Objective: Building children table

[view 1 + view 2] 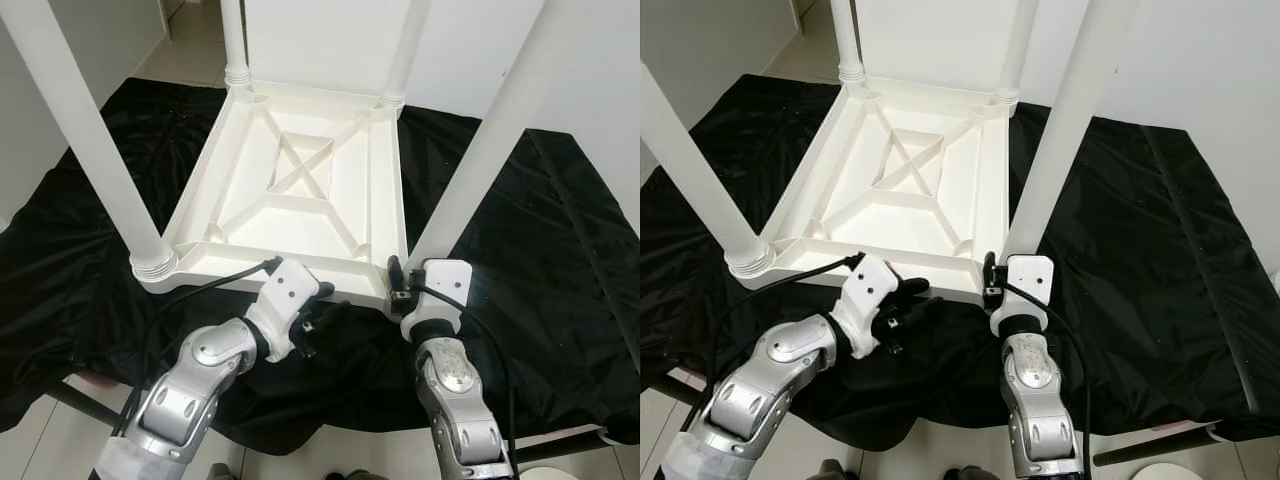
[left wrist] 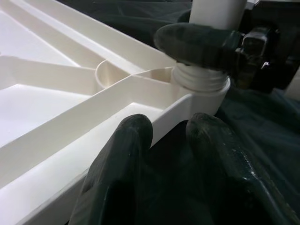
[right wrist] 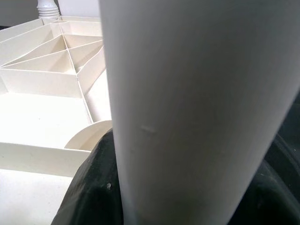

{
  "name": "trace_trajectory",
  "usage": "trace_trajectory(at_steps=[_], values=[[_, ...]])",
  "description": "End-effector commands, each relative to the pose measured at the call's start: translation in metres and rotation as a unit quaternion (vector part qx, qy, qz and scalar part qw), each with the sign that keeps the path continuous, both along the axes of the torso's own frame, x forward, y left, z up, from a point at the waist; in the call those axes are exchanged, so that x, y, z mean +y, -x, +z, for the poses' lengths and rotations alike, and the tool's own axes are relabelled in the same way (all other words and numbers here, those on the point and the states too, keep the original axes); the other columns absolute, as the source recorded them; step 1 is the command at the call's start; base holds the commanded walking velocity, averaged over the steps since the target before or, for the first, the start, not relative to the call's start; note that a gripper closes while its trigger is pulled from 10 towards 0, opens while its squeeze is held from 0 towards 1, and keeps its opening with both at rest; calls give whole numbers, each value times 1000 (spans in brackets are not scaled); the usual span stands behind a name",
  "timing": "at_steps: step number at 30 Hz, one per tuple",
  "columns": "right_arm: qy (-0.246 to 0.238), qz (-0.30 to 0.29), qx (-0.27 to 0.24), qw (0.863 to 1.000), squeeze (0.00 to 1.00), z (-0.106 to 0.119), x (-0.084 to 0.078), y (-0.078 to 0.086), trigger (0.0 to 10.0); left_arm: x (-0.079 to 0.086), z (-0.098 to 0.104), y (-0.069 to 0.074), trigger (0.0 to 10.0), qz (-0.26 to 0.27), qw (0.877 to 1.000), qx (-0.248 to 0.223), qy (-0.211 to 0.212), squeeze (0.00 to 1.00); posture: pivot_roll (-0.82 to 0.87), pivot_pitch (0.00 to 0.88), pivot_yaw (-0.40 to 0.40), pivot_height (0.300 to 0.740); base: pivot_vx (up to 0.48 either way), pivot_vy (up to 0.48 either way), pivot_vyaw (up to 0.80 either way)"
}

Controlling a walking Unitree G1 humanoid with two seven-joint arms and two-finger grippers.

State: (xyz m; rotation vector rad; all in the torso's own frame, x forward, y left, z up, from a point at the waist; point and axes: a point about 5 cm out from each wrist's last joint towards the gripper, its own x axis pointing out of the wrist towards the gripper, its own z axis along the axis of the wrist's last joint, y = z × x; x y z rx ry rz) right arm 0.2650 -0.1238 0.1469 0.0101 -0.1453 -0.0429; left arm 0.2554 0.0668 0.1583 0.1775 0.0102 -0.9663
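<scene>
Black cloth (image 1: 520,250) covers the floor, and on it your white table (image 1: 300,190) lies upside down, legs up. At the table's near edge, your left gripper (image 1: 318,310) sits with jaws spread, fingertips (image 2: 136,140) touching the frame. Just right of it, at the table's near right corner, your right gripper (image 1: 398,280) has its jaws pinching the leg (image 1: 480,160) by its base.

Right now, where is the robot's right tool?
In the head views, the right tool is at the upside-down table's near right corner, closed around the base of the white leg there, above the black cloth.
</scene>
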Motion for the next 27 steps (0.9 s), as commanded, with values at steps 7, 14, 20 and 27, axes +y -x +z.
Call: trace_trajectory(at_steps=[7, 14, 20, 27], values=[[6, -25, 8, 1000, 1000, -4, -4, -1, 10000, 0, 0, -2, 10000, 7, 1000, -4, -12, 0, 59, 127, -59, 740, 0, 0, 0], [0, 24, 1, 1000, 318, 2, -8, -4, 10000, -2, 1, -5, 10000, 9, 1000, -5, -10, 0, 54, 124, -73, 740, 0, 0, 0], [33, 152, 2, 988, 0, -2, -9, 3, 10000, -6, 0, -4, 10000, 0, 1000, -9, -13, 0, 52, 123, -70, 740, 0, 0, 0], [98, 255, -3, 962, 0, -2, -28, 1, 10000, -6, 7, -9, 10000, 0, 1000, -13, 1, 0, 52, 112, -71, 740, 0, 0, 0]])
